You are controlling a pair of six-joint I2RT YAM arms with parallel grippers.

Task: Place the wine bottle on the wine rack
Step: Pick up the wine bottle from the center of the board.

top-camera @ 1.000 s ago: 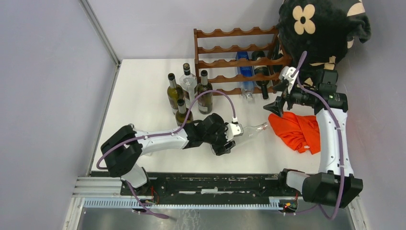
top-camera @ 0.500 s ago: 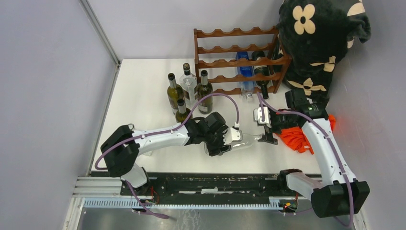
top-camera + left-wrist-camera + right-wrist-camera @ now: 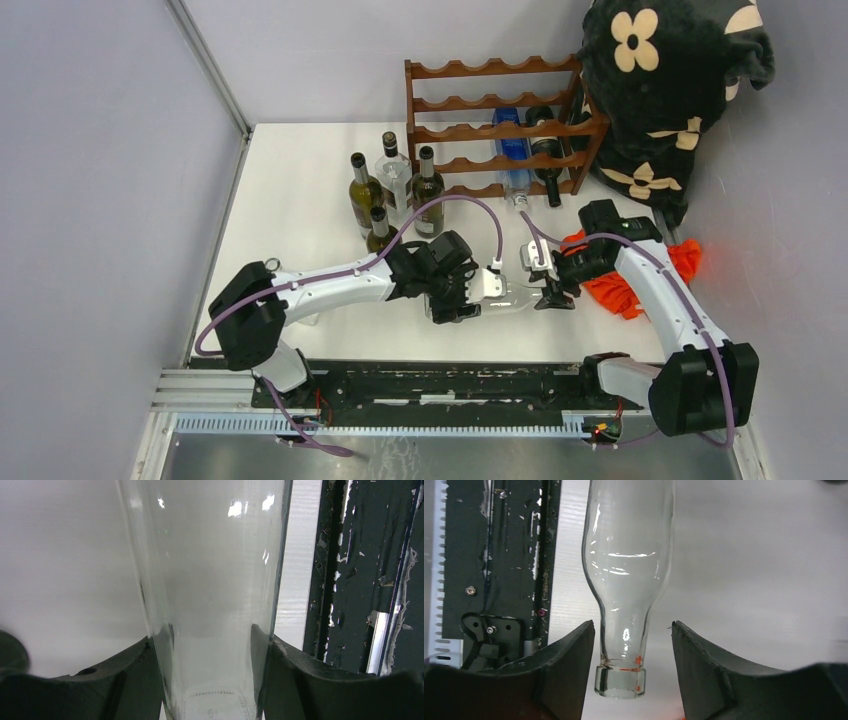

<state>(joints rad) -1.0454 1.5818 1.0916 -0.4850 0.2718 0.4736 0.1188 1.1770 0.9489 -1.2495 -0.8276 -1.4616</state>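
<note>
The clear wine bottle (image 3: 629, 565) lay on its side, its body pinched by the left gripper (image 3: 207, 645). Its neck sat between the spread fingers of the right gripper (image 3: 633, 630), which did not touch the glass. The smooth glass would likely slip or swivel if the left let go before the right closed, or if the right pinched the tapered neck off-centre. Under both grippers was a white table (image 3: 300, 200), with an orange cloth (image 3: 615, 290) behind the right gripper. The wine rack (image 3: 490, 68) stood well beyond both, against plain grey walls (image 3: 100, 150).
</note>
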